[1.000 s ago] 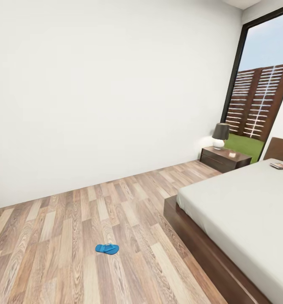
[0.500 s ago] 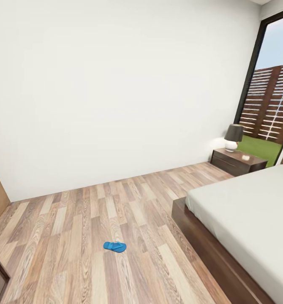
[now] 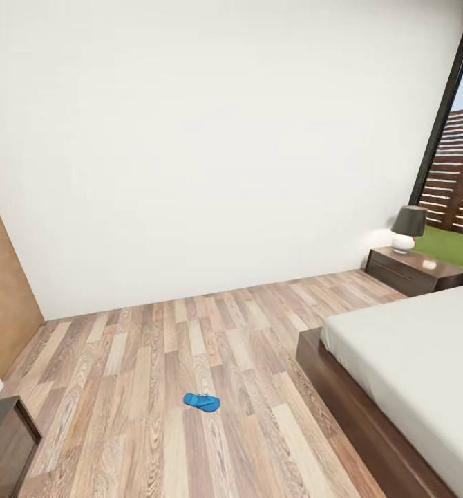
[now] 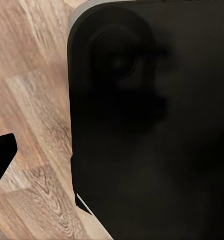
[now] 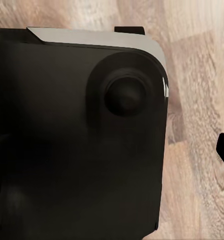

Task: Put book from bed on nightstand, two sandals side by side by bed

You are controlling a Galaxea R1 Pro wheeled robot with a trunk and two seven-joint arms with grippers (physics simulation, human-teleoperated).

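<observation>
The head camera looked down across a bedroom with a plain white wall and a brown wood-plank floor. One bright blue sandal lay flat on the bare floor at about six o'clock in the view, low and just left of centre, well apart from everything else. The bed, with its dark wood frame and off-white mattress, ran from three o'clock down to five o'clock. Beyond it, at about three o'clock, a low dark nightstand stood against the wall, carrying a lamp with a dark shade and a white base, plus a small pale object too small to identify. A tall black-framed window at the right edge showed grass and a slatted fence. At nine o'clock a tan wooden panel leaned into view, and a dark cabinet corner sat at seven o'clock.

Both wrist cameras looked down at plank flooring past large black parts of the robot's own body. Whether the jaws of either gripper were spread or pressed together could not be told.

The robot appeared to be on its approach, with nothing yet held. The sandal looked like the nearest target, so the next move would probably call for driving closer and lowering an arm to it.
</observation>
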